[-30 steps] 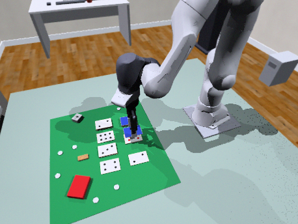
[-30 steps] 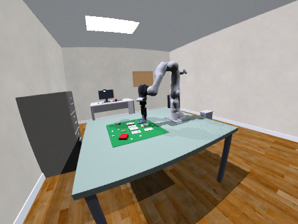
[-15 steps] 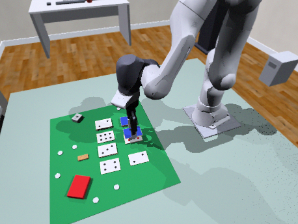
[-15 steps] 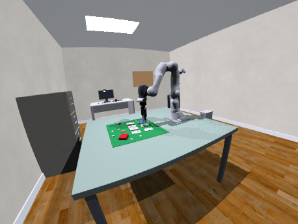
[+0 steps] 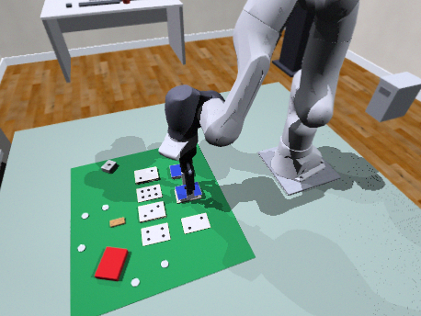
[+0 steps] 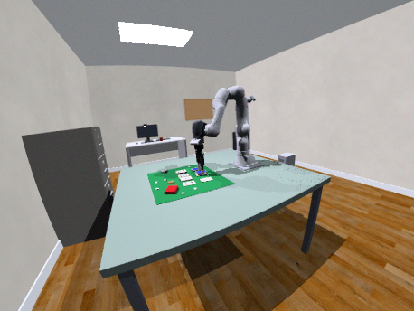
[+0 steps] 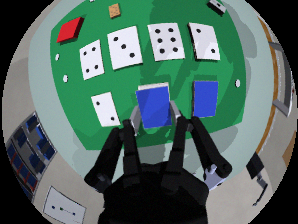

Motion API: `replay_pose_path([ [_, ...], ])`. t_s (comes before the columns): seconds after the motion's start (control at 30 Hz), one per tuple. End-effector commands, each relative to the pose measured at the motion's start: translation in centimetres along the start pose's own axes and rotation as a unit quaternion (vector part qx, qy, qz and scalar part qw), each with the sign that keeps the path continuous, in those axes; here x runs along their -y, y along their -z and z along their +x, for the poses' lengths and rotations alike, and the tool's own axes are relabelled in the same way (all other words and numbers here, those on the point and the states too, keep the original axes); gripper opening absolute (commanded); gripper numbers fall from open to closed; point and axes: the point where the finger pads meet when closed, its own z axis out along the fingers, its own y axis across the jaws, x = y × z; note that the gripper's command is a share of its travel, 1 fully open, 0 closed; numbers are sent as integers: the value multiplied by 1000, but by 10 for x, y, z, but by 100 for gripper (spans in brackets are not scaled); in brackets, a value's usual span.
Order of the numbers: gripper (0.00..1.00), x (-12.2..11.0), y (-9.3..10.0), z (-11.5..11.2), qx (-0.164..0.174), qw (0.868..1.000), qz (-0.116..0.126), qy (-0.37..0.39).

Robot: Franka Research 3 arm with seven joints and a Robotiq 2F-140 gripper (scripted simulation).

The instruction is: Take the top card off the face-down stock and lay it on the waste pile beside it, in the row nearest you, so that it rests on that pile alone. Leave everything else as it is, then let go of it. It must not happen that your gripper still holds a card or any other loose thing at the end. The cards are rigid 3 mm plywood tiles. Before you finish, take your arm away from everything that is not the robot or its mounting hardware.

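while the gripper (image 5: 189, 190) (image 6: 201, 169) (image 7: 155, 109) points down over the green mat (image 5: 216, 248) (image 6: 155, 197) (image 7: 75, 125), its fingers grasp the blue card (image 5: 182, 192) (image 6: 204, 172) (image 7: 155, 107) by two opposite edges. the card is right above the white pile (image 5: 186, 200) (image 7: 152, 87), covering most of it; a white strip shows past the card's far edge in the wrist view. whether card and pile touch, one cannot tell.

just to the gripper's right, as the wrist view has it, the face-down stock (image 5: 175, 171) (image 7: 205, 99) shows its blue back, apart from the fingers. to the gripper's left a white two-dot card (image 5: 196, 223) (image 6: 206, 179) (image 7: 105, 109) lies flat, also clear of them. ahead of the gripper runs a row of four white cards (image 5: 152, 211) (image 7: 125, 47), and past its left part are a red box (image 5: 111, 264) (image 6: 171, 190) (image 7: 70, 29) and a small wooden block (image 5: 117, 222) (image 7: 114, 10). a grey die (image 5: 109, 166) (image 7: 217, 6) sits far ahead and to the right.
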Motion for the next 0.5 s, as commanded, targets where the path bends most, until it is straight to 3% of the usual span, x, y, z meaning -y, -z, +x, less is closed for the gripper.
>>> replay_pose_path([
  [0.0, 43, -2, -3, 3, -5, 1000, -1, -8],
  [0.47, 43, -2, -9, 3, -5, 1000, -1, -8],
])
